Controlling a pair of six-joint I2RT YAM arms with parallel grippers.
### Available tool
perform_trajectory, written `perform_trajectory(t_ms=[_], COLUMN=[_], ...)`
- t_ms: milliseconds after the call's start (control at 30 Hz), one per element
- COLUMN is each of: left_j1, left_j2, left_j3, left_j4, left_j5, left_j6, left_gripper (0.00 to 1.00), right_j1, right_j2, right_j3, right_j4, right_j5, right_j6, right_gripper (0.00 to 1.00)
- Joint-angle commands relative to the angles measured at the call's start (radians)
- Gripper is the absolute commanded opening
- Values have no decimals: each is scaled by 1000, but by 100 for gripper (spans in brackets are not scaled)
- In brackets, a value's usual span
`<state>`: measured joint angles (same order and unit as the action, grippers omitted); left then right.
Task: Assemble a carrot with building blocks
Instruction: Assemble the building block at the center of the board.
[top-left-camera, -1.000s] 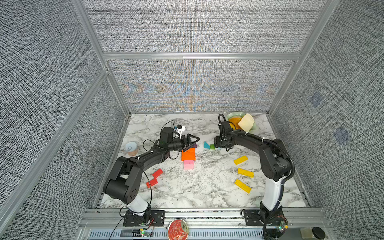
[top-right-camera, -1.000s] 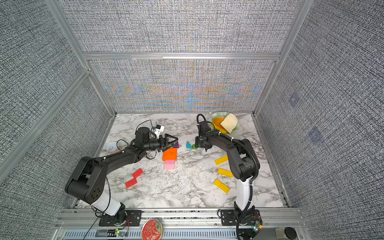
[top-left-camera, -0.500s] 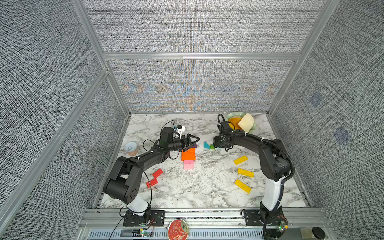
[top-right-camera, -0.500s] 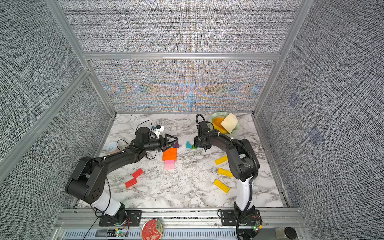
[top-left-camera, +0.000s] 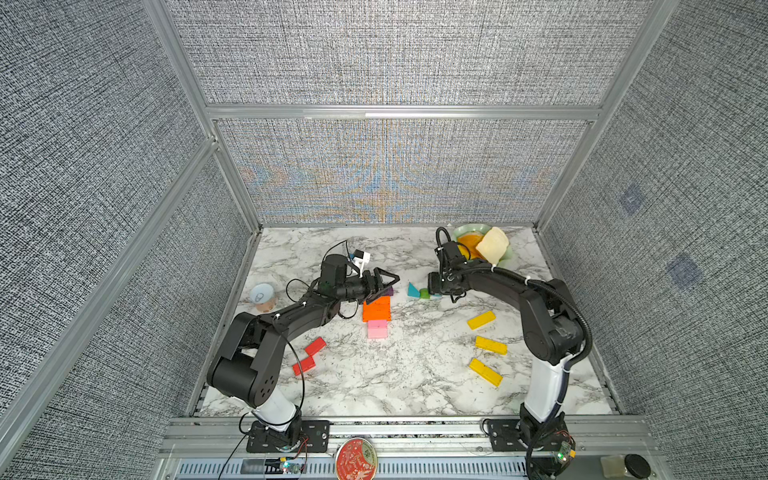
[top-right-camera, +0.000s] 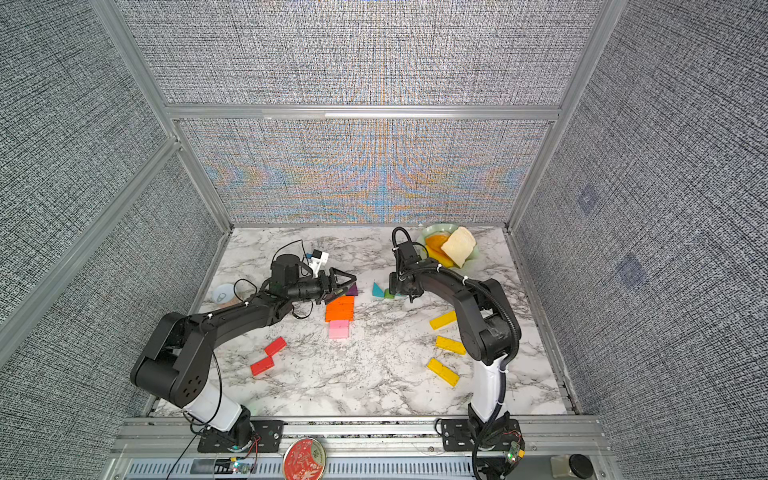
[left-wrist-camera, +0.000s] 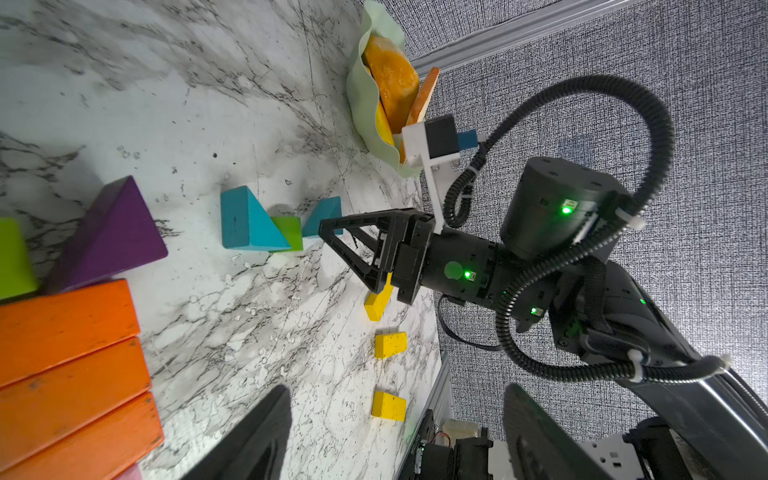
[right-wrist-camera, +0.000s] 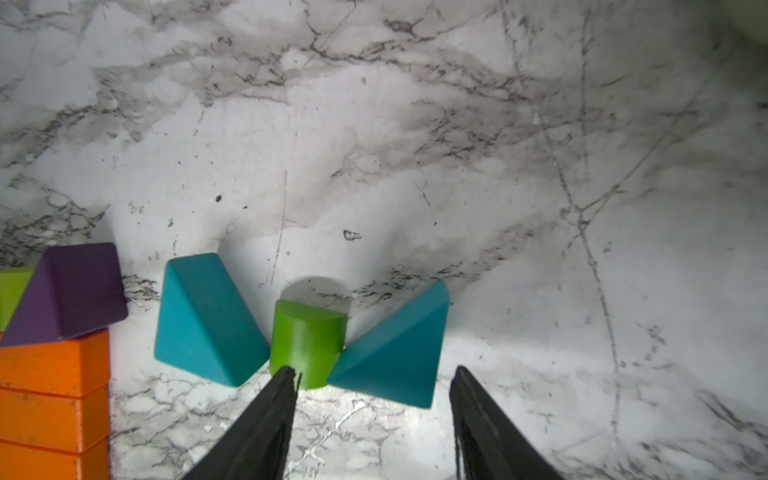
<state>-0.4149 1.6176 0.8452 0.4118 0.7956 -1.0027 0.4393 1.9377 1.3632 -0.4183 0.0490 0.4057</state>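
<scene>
Building blocks (top-left-camera: 485, 372): light, rigid, smooth-painted wood, probably; grip flat parallel faces, not slopes. Pink bar (top-left-camera: 377, 328) and orange bars (top-left-camera: 376, 309) abut mid-table; beyond, lime-green stub (right-wrist-camera: 305, 345) touches two teal triangles (right-wrist-camera: 203, 320); right gripper (right-wrist-camera: 372, 370) gapes empty around one; left gripper (left-wrist-camera: 395, 387) open, empty.

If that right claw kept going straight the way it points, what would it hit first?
Probably the teal wooden triangle just ahead of the open right gripper, roughly between its jaws; one finger looks close to the lime-green wooden stub beside it.
</scene>
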Motion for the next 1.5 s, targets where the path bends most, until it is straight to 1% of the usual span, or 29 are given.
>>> perform_trajectory(t_ms=[0, 267, 400, 933, 1100, 1467], left_j1=[1, 1, 1, 0, 0, 0], left_j2=[2, 1, 1, 2, 6, 7], left_j3=[9, 10, 11, 10, 10, 12], left_j4=[18, 16, 16, 19, 18, 15], left_j5=[15, 16, 19, 19, 19, 21], left_j6=[1, 5, 3, 1, 3, 2], left_gripper=[81, 81, 81, 81, 81, 81], right_j1=[-6, -19, -22, -19, -15, -4], right_j2=[-2, 73, 92, 67, 57, 38], right_j3=[13, 101, 111, 63, 47, 33], right_j4=[-16, -68, -74, -54, -31, -19], right_j5=[44, 110, 111, 92, 40, 22], right_j6=[1, -16, -18, -10, 1, 17], right_gripper=[64, 64, 64, 64, 64, 61])
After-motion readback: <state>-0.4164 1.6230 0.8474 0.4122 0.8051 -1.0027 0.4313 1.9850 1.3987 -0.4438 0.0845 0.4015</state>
